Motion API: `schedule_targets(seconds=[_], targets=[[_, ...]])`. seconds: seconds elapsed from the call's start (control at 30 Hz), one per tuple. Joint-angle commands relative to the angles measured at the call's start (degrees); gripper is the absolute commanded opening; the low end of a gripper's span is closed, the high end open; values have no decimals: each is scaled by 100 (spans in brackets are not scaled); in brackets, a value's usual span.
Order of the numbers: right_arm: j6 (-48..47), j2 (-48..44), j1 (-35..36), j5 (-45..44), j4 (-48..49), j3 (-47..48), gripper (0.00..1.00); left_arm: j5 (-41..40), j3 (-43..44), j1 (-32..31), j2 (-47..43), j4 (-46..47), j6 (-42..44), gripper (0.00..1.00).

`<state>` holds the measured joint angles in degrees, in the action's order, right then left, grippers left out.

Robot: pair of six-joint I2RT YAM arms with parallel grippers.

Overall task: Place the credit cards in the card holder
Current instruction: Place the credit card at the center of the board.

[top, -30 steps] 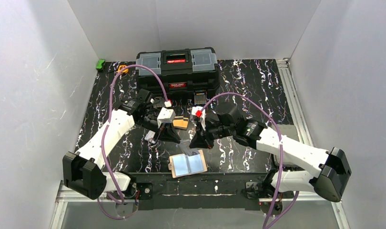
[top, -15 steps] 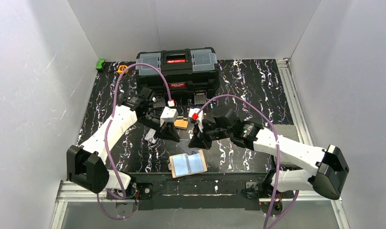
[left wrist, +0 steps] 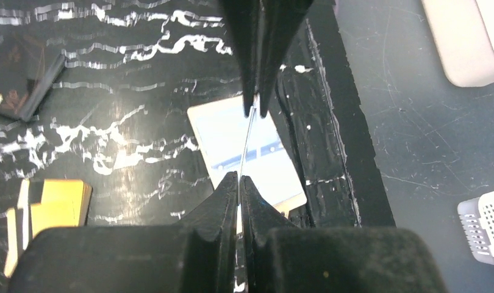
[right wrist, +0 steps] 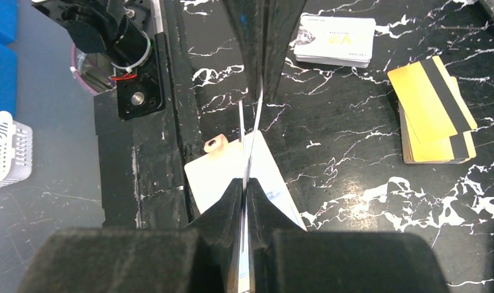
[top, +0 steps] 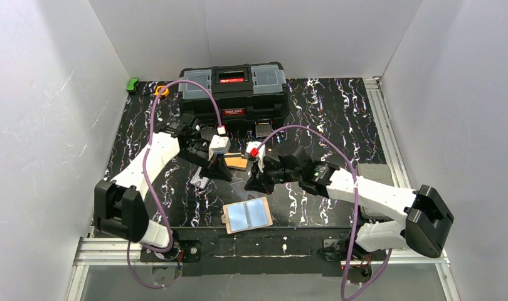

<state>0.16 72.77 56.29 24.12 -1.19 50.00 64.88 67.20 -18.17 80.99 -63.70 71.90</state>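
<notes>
Card holder (top: 246, 215) and credit cards (top: 238, 163) logged with the rest, largest first. Black toolbox (top: 232, 89): lid down, beyond both grippers at the far side of the table (top: 327, 113). Card holder: open and flat, pockets up, on the near side of both grippers; in each wrist view it lies straight under my fingertips. Credit cards: a yellow stack, slightly fanned, top card with a dark stripe, lying between my two grippers, right of the left one and left of the right one. Stack of pale cards (right wrist: 336, 39): on the table just left of my left gripper (top: 217, 174). My left gripper: fingers (left wrist: 223, 207) pressed together on a thin pale sheet (left wrist: 249, 137) seen edge-on over the holder; I cannot tell whether it is a card. My right gripper (top: 253, 185): all but closed, pinching thin pale edges (right wrist: 242, 140), two of them showing past the tips; what they belong to I cannot tell.
</notes>
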Motion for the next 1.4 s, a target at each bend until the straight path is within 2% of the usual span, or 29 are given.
schedule_targets(seconds=[0.0,0.27,0.43,0.83,0.97,1.1,1.2,1.37], targets=[[300,182,35,338,-234,-339,1,-820,1,635,419,-57,341,0],[581,700,31,600,145,-527,1,-1314,-72,1112,736,309,277,0],[708,685,24,485,296,-632,1,-1405,183,1291,1019,37,383,0],[1089,497,-54,373,499,-836,1,-1637,2069,1951,2696,-2491,1485,0],[1109,503,-57,370,506,-824,1,-1617,2221,2096,2924,-3048,1747,0],[1118,480,-59,308,540,-827,1,-1733,1908,2173,2935,-2598,1420,0],[1139,423,-57,264,554,-791,1,-1916,1728,2209,3024,-1992,989,8],[1217,244,-58,156,599,-819,1,-2223,1585,2214,3228,-962,-5,12]])
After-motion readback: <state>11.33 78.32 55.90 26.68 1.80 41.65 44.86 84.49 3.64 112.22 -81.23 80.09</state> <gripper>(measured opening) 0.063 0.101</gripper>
